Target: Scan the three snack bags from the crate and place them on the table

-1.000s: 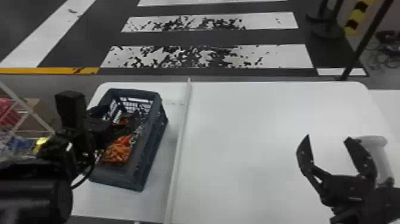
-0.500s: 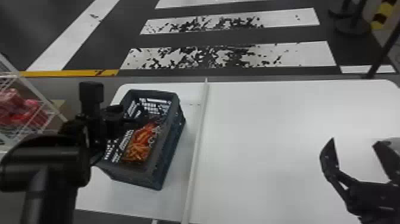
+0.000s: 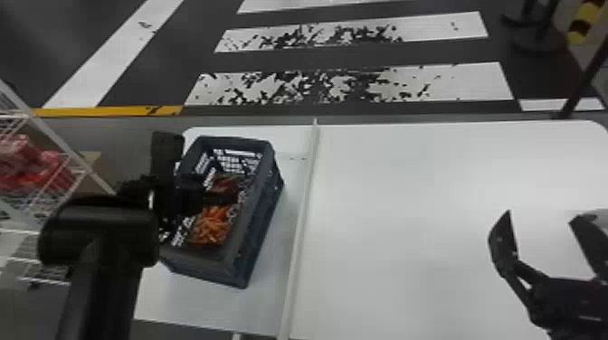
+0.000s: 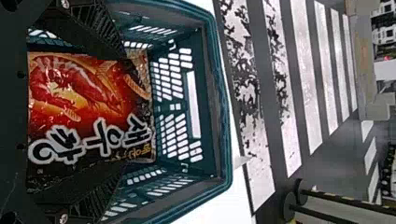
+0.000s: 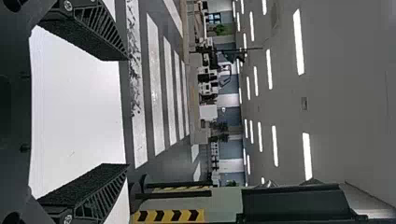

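The left gripper (image 4: pixel 122 110) stands wide open, fingers either side of a snack bag (image 4: pixel 84 107) inside the crate (image 3: pixel 258 233), apparently unclasped; the right gripper (image 3: pixel 541 214) gapes empty above the table (image 3: pixel 389 226); picking, scanning and placing all seemingly remain.

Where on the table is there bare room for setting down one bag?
The widest free patch of the table lies between the white strip and the right gripper; a narrow one separates strip and crate. It is crowded inside the crate, where the left gripper is at a snack bag.
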{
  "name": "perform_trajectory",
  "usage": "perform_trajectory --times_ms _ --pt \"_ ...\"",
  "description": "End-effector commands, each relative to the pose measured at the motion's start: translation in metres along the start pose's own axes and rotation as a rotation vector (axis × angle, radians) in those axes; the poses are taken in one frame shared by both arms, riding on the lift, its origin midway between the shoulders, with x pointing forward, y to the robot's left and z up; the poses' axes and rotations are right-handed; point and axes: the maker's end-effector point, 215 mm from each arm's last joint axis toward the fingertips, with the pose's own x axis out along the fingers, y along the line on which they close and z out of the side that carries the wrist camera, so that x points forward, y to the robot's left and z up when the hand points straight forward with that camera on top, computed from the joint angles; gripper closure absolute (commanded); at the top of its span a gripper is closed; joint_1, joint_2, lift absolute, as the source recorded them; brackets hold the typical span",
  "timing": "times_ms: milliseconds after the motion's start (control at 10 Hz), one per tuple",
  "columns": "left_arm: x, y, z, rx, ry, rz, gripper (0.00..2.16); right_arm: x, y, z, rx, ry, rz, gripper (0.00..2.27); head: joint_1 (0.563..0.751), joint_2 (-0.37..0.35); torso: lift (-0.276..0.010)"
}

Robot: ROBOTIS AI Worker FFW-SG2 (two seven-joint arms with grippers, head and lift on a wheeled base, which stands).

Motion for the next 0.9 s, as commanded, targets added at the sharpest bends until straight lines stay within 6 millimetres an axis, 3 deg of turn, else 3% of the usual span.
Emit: perform_trajectory --times_ms 0,100,300,700,800 --pt "0.009 -0.001 -0.019 0.002 0.056 -0.003 0.07 0.003 0.0 -0.003 -0.003 0.004 0.004 0.07 0.695 0.2 -0.062" --pt "0.011 0.0 -0.039 -0.02 0.112 -0.007 0.07 0.009 0.003 -0.005 0.0 0.008 0.012 0.07 0.695 0.2 -0.062" --pt "0.022 -0.004 -0.055 -0.043 0.181 -0.021 0.05 0.01 0.001 -0.005 -0.002 0.011 0.014 0.07 0.695 0.21 -0.062" --pt "0.049 -0.016 -0.07 -0.037 0.261 -0.052 0.0 0.017 0.002 -0.011 -0.002 0.024 0.019 0.07 0.695 0.203 -0.062" --pt "0.053 -0.026 -0.068 -0.033 0.274 -0.11 0.25 0.019 0.001 -0.012 -0.004 0.024 0.019 0.07 0.695 0.2 -0.062"
